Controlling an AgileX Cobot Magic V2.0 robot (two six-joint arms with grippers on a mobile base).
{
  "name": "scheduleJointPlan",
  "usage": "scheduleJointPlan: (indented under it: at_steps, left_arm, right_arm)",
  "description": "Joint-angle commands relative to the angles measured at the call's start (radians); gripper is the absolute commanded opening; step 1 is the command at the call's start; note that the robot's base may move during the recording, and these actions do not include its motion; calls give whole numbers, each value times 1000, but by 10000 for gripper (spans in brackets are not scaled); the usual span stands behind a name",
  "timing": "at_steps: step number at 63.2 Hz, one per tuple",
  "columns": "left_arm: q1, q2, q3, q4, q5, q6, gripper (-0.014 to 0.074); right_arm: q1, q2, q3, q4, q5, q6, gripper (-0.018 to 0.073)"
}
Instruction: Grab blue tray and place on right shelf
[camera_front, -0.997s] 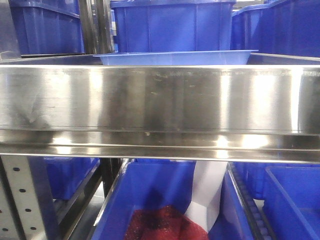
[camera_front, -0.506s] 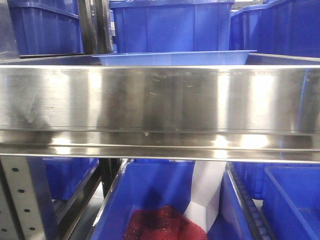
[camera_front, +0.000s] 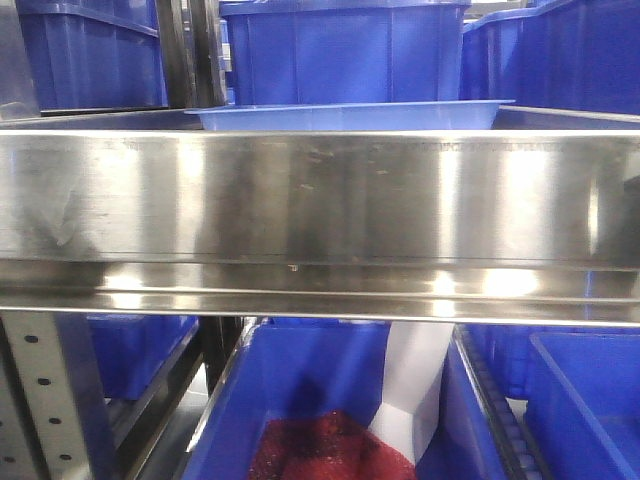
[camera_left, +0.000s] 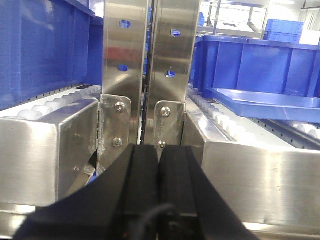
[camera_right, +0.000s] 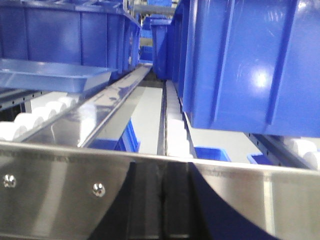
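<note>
- The blue tray (camera_front: 345, 116) sits on the right shelf (camera_front: 320, 200), just behind the wide front rail, only its flared rim peeking above the steel in the front view.
- It rests flat on white rollers (camera_left: 226, 125), which would let it slide back from the rail toward the deep blue bin (camera_front: 345, 50) behind it.
- By my reading, the placing looks done: the tray is free of both arms.
- The left tool (camera_left: 159, 190) hangs in front of the rail, black pads pressed together with nothing between them, facing the perforated uprights (camera_left: 147, 70).
- The right tool (camera_right: 162, 200) is low and dark below the rail; whether it is spread or closed, I cannot tell.
- Materials: the tray is glossy, thin, light periwinkle plastic with rounded corners; the rail is brushed stainless, streaked with glare and fine scratches.
- Right of the tray in the right wrist view, a darker ribbed bin (camera_right: 250, 65) hangs over its roller lane.
</note>
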Motion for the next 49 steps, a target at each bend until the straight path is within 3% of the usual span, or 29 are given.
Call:
scheduleJointPlan:
  at_steps: [1, 49]
  left_arm:
    - [3, -11, 31, -8, -83, 5, -48]
    - [3, -11, 31, -8, -83, 5, -48]
  right_arm:
    - [-8, -19, -20, 3, -116, -9, 55]
    - [-8, -19, -20, 3, -112, -9, 55]
